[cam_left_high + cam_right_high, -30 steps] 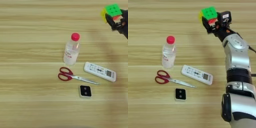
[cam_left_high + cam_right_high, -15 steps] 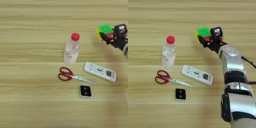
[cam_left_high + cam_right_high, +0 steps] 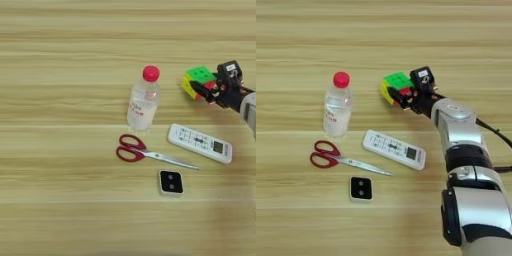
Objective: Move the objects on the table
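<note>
The green-yellow-red puzzle cube (image 3: pixel 395 86) is right of the bottle, just above the remote, low over the table (image 3: pixel 60 60). My right gripper (image 3: pixel 406 96) reaches in from the right and is shut on the cube, black fingers (image 3: pixel 204 90) against its red and yellow faces. The clear plastic bottle (image 3: pixel 144 100) with a red cap stands upright in the middle. Red-handled scissors (image 3: pixel 136 149) lie in front of the bottle. The white remote control (image 3: pixel 200 143) lies to their right. The small white square device (image 3: pixel 171 181) with a black face sits nearest the front.
My silver forearm (image 3: pixel 462 135) runs from the bottom right up to the cube, passing right of the remote (image 3: pixel 394 149). Broad bare wood stretches to the left and far side of the bottle (image 3: pixel 337 105).
My gripper has lowered the cube almost straight down to a spot beside the bottle. The other things have not moved.
</note>
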Controlling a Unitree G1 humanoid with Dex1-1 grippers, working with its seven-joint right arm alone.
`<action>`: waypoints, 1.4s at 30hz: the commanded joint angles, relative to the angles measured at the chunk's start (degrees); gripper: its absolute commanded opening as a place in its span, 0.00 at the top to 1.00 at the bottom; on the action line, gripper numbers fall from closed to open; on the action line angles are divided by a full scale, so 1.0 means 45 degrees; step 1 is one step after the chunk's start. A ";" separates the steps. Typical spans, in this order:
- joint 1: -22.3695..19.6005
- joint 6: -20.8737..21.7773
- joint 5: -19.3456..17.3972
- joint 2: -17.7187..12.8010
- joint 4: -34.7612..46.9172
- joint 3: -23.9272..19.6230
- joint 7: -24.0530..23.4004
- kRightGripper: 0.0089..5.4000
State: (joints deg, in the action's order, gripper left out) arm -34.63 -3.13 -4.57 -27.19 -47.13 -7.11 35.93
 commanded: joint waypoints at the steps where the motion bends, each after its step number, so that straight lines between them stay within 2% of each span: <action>1: -0.0527 0.0218 -0.0032 -0.0949 0.1098 -0.0115 0.0367 0.39; 11: 0.0849 -0.0057 -0.0021 -0.1686 0.2806 0.0175 0.2016 0.39; 22: 0.1087 0.0596 0.0450 -0.1826 0.1778 0.0543 0.2519 0.39; 25: 0.1023 0.0802 0.0479 -0.1830 0.1549 0.0603 0.2563 0.28; 29: 0.0915 0.0969 0.0520 -0.1811 0.1309 0.0595 0.2638 0.20; 36: 0.0492 0.1723 -0.0014 -0.1525 0.1497 -0.0080 0.2287 0.01; 39: 0.0145 0.2424 -0.0314 -0.1426 0.1449 -0.0583 0.1817 0.01; 42: 0.0081 0.3145 -0.0777 -0.1247 0.1883 -0.0970 0.1809 0.01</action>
State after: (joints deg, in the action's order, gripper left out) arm -29.23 7.41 -5.33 -31.29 -43.05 -9.07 45.37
